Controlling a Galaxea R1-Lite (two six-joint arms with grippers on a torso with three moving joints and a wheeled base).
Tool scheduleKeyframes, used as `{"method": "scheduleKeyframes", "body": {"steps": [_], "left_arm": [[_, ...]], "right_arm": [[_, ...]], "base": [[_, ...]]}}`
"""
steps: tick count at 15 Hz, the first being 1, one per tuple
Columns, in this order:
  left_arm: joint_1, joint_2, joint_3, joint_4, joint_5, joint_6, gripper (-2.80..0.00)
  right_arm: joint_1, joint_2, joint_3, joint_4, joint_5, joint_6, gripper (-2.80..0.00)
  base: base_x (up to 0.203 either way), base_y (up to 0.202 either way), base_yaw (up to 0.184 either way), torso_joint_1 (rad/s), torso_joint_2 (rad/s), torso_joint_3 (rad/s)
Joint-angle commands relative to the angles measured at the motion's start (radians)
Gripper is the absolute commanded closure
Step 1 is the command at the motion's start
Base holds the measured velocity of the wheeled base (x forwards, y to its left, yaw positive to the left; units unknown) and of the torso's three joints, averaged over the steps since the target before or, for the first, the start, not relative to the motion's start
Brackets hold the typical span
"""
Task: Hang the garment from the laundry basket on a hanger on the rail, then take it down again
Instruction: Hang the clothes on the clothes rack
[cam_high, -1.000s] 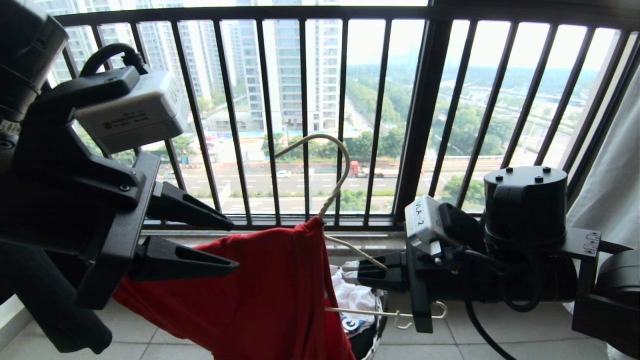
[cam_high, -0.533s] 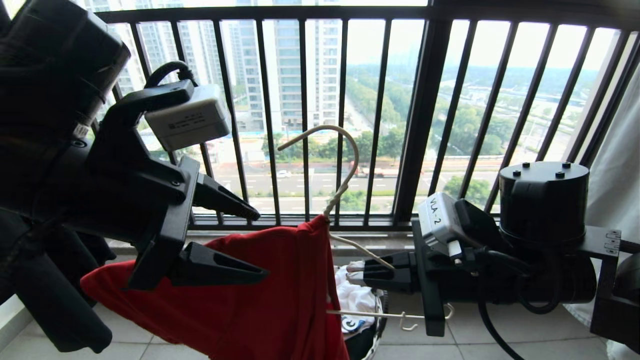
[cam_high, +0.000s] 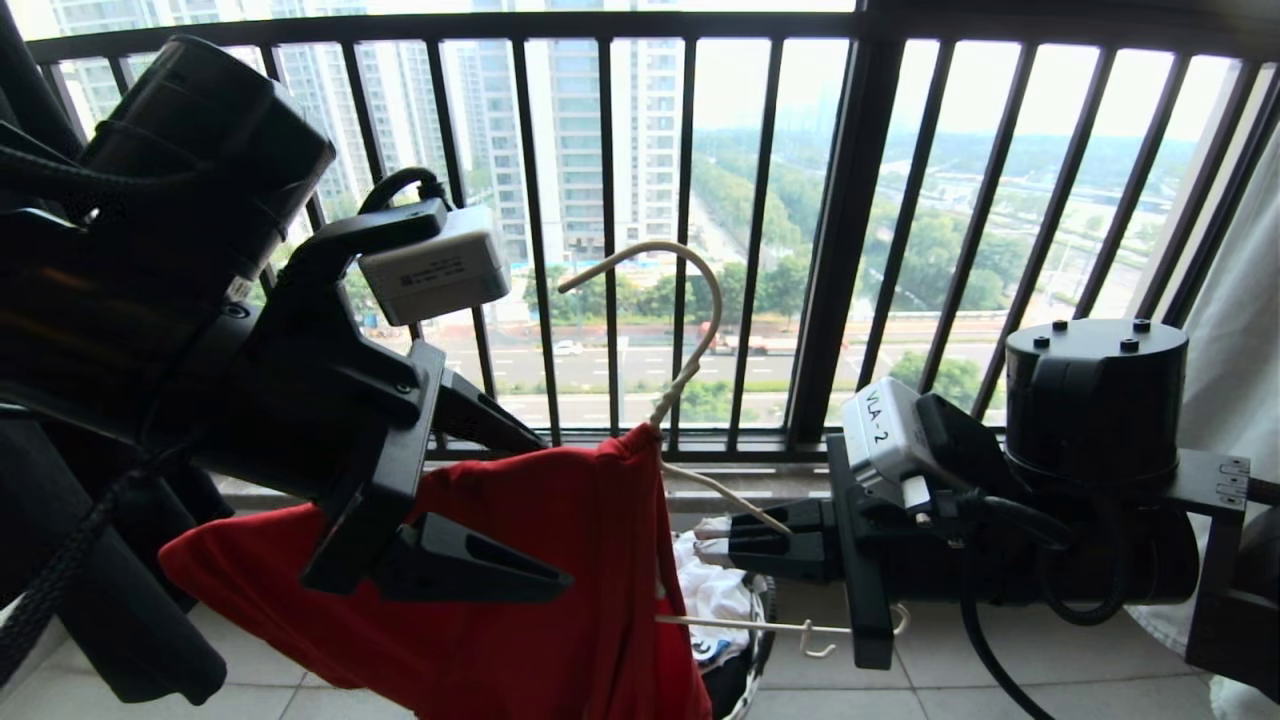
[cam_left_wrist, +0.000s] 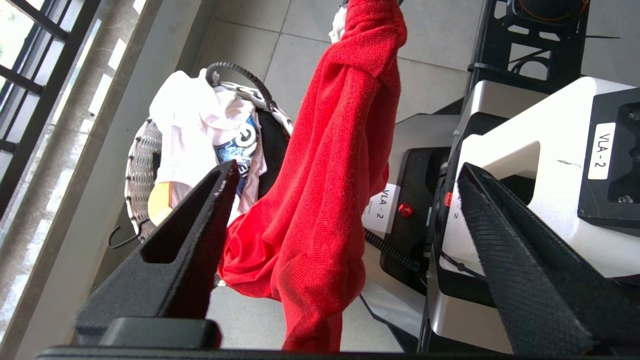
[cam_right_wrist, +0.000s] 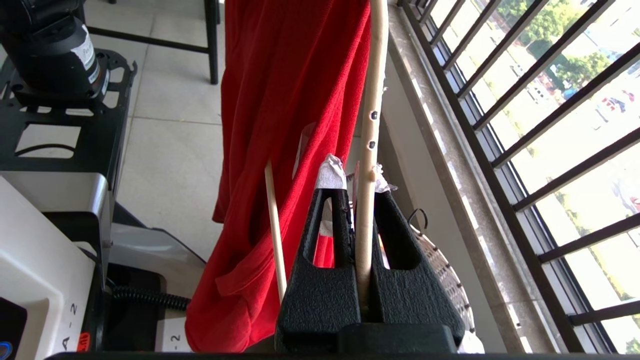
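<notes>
Right tool (cam_high: 735, 540): hanger (cam_high: 690, 330) upright, hook up

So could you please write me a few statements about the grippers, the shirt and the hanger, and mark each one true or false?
1. The right gripper is shut on the hanger. True.
2. The left gripper clamps the red T-shirt. False: it is open, holding nothing.
3. The hanger's hook is on a rail. False: it hangs on nothing.
4. The laundry basket holds a white shirt. True.
</notes>
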Motion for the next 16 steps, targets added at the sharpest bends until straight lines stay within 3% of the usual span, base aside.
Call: {"method": "scheduleKeyframes", "body": {"steps": [1,13,14,16], "left_arm": [[-0.001,0.005,0.001,0.004,-0.005,-0.001,0.00],[-0.001,0.002,0.003,0.006,-0.019,-0.018,0.00],[-0.001,0.002,0.003,0.006,-0.019,-0.019,0.00],[-0.001,0.000,0.000,0.006,-0.019,-0.019,0.00]], "right_arm": [[0.000,-0.002,-0.002,-0.004,0.003,-0.001,0.00],[0.000,-0.005,-0.005,-0.012,0.004,0.002,0.00],[0.000,-0.005,-0.005,-0.012,0.003,0.002,-2.80],[0.000,-0.005,-0.010,-0.012,0.004,0.005,-2.80]], "base": [[0.000,0.000,0.000,0.000,0.00,0.000],[0.000,0.000,0.000,0.000,0.00,0.000],[0.000,0.000,0.000,0.000,0.00,0.000],[0.000,0.000,0.000,0.000,0.00,0.000]]}}
